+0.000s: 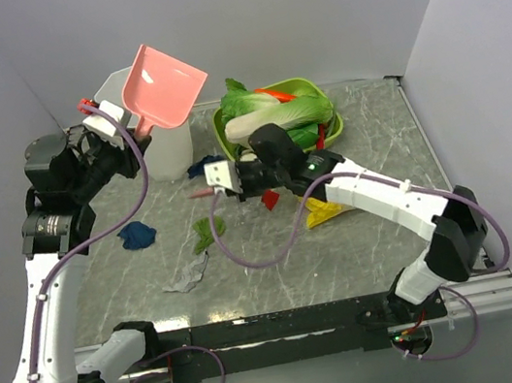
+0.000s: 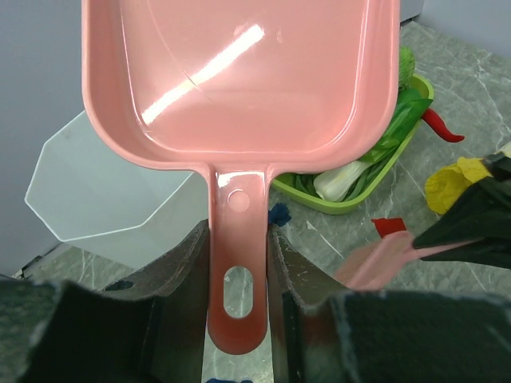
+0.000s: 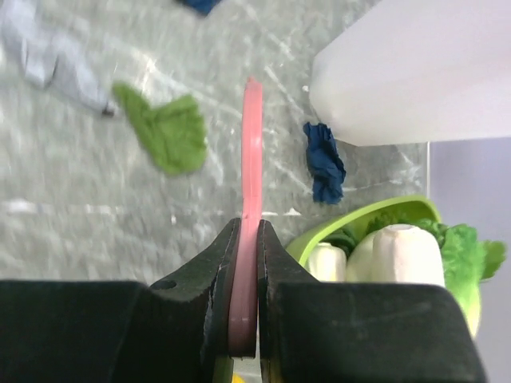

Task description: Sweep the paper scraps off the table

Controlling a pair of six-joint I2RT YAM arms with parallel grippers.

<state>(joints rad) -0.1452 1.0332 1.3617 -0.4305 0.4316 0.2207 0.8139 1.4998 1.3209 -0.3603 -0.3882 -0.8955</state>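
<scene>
Wrist view: right tool pinching pink strip; overhead obscures grip.

Grey marble table. Bearing green tray at 12 o'clock and white jug at 11. Strewn with 5 scraps: blue scrap at 9, green scrap and red scrap near centre, grey scrap at 7, second blue scrap just beside jug. Yellow piece at 3.

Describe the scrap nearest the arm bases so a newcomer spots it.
On the grey marble table, look toward the near edge, left of centre. The white-grey scrap lies there, nearer than the green scrap; it is the only pale one.
</scene>
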